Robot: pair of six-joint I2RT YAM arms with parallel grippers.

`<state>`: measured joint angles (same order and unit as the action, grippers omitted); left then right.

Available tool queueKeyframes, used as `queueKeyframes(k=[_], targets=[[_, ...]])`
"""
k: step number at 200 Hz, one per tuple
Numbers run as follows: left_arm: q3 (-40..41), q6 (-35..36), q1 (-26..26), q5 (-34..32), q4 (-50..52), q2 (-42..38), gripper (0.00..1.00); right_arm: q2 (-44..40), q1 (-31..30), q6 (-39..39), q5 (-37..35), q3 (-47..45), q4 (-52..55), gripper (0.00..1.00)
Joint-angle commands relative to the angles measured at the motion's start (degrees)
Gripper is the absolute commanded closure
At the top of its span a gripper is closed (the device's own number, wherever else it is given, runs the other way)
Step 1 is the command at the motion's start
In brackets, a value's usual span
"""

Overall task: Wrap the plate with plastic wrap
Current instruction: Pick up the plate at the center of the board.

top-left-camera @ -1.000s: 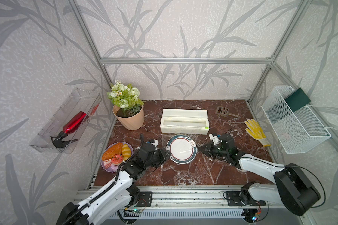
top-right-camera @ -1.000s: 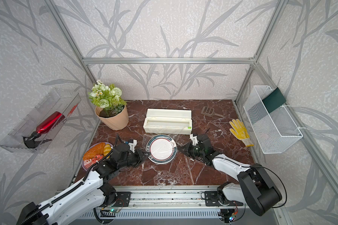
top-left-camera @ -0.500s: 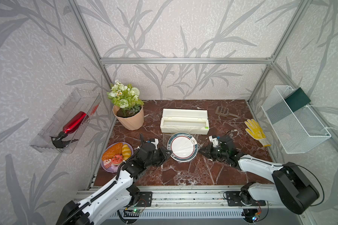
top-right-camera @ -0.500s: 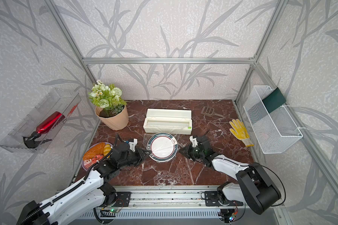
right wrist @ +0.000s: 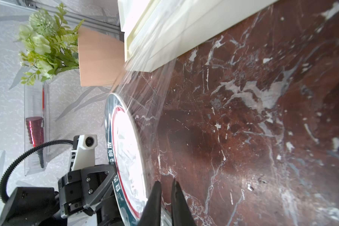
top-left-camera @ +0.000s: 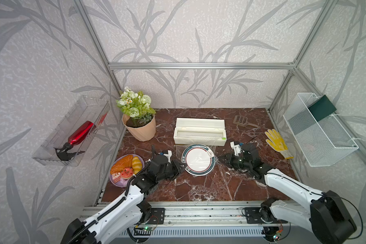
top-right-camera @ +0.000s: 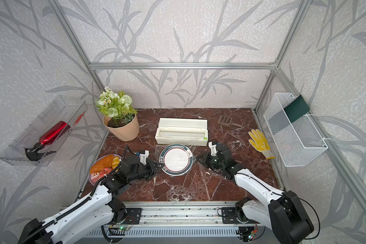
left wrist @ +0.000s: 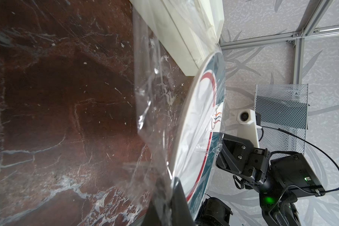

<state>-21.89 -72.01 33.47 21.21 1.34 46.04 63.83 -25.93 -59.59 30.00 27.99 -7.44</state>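
- Right wrist view puts the plate [right wrist: 125, 156] in the air above the marble table [right wrist: 252, 127], its green rim just beside the fingertips of the right gripper [right wrist: 166, 185]; in both top views it lies between the two sets of fingers
- the plastic wrap [right wrist: 145, 92] stretches from the dispenser box [right wrist: 174, 39] over the plate, wrinkled and glinting, reaching the fingers on either side
- left gripper [top-left-camera: 183, 166]: fingers [left wrist: 177, 195] are pressed together at the plate's near rim, pinched on the film's edge, which bunches around them in the left wrist view
- right gripper: fingers [right wrist: 157, 197] stand slightly apart, with a narrow strip of marble showing between them; whether film lies in that gap I cannot tell
- the cream dispenser box, lid open, sits beyond the plate from both sets of fingers, its front just beside the far rim
- a purple plate [top-left-camera: 114, 182] of toy food lies behind the left fingers, and a yellow glove [top-left-camera: 277, 142] lies behind the right fingers, well apart
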Motion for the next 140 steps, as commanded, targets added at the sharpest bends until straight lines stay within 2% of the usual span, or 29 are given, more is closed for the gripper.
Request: queueKeyframes(k=[1,35,50,86,108,140], targets=[[-1.0,0.2,0.0,1.0,-3.4,-0.4,1.0,-0.2,0.4,1.3,2.1,-0.9,2.1,0.77],[-1.4,0.6,0.1,0.9,-3.0,-0.2,1.0,-0.1,0.4,1.0,3.5,0.2,1.7,0.67],[-1.5,0.8,0.1,0.8,-2.5,-0.4,1.0,-0.4,0.4,1.1,3.1,0.4,2.1,0.67],[-1.3,0.7,0.1,0.2,-1.7,-1.4,1.0,-4.2,1.0,2.1,-2.2,-0.4,7.8,0.77],[-1.3,0.8,0.1,0.2,-1.3,-1.5,1.0,-4.9,1.1,1.9,-0.9,-1.1,5.9,0.79],[-1.3,0.8,0.1,0.2,-1.7,-1.1,1.0,-1.5,0.8,0.7,5.3,-0.4,0.0,0.66]])
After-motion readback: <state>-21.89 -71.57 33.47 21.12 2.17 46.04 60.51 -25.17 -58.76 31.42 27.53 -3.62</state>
